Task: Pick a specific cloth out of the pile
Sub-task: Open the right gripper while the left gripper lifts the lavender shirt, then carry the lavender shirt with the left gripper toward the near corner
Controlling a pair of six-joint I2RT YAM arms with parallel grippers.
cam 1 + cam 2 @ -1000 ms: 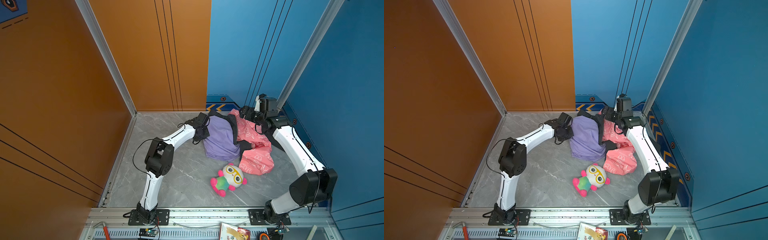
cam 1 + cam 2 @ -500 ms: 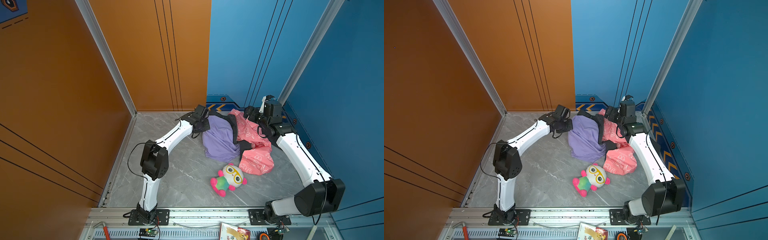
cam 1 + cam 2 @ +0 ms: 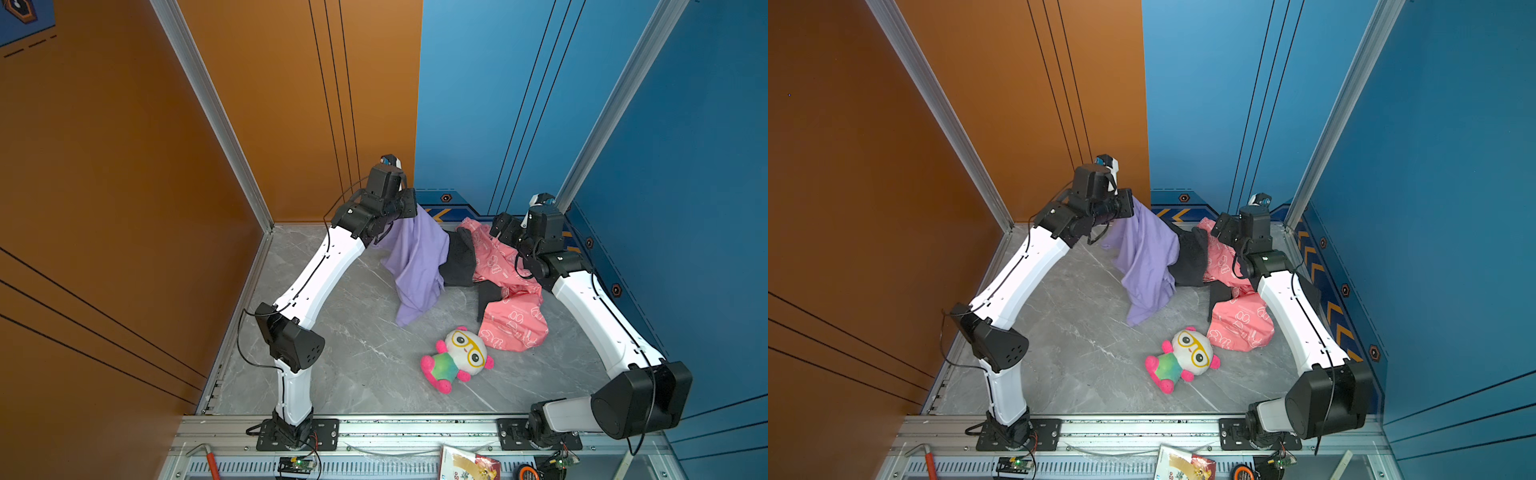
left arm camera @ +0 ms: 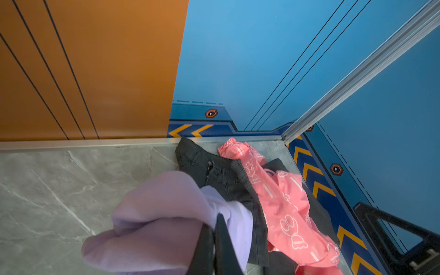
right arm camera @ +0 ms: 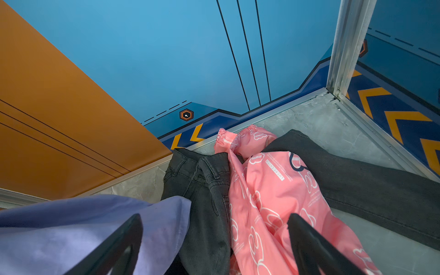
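Observation:
The lavender cloth (image 3: 419, 257) hangs from my left gripper (image 3: 409, 204), which is shut on its upper edge, raised near the back wall. Its lower end trails on the floor, and one side rests against the pile. In the left wrist view the gripper (image 4: 214, 222) pinches a bunched fold of the cloth (image 4: 162, 214). The pile keeps a black garment (image 3: 459, 257) and a pink cloth with white print (image 3: 513, 324). My right gripper (image 5: 214, 219) stands open above the pile, holding nothing, over the black garment (image 5: 204, 214) and the pink cloth (image 5: 269, 195).
A pink-and-white plush toy (image 3: 457, 357) with yellow glasses lies on the grey floor in front of the pile. The orange wall (image 3: 291, 104) and blue wall (image 3: 498, 104) stand close behind both grippers. A metal rail (image 3: 415, 428) runs along the front edge.
My left gripper has risen almost straight up, drawing the lavender cloth up off the pile. My right gripper has drawn back a little towards the right corner.

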